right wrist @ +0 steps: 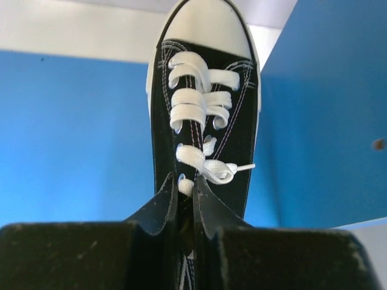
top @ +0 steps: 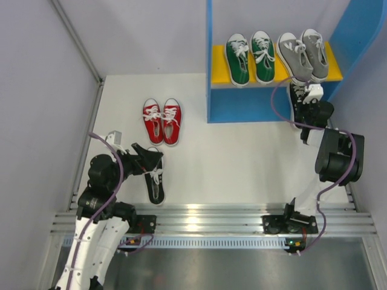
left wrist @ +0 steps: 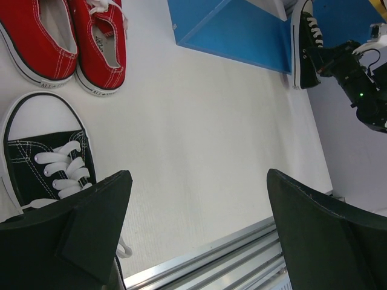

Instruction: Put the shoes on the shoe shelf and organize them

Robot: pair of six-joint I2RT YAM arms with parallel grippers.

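Overhead view looks down; both wrist views share the shoe shelf (top: 242, 109).

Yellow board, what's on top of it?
A green pair and a grey pair, side by side. The shoes cover much of the board, so anything beneath them is hidden.

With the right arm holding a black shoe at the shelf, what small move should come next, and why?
Probably ease the right arm forward and set the black shoe down in the shelf's lower bay. The fingers are shut on the shoe, the toe faces the back wall, and a green pair and grey pair fill the yellow board.
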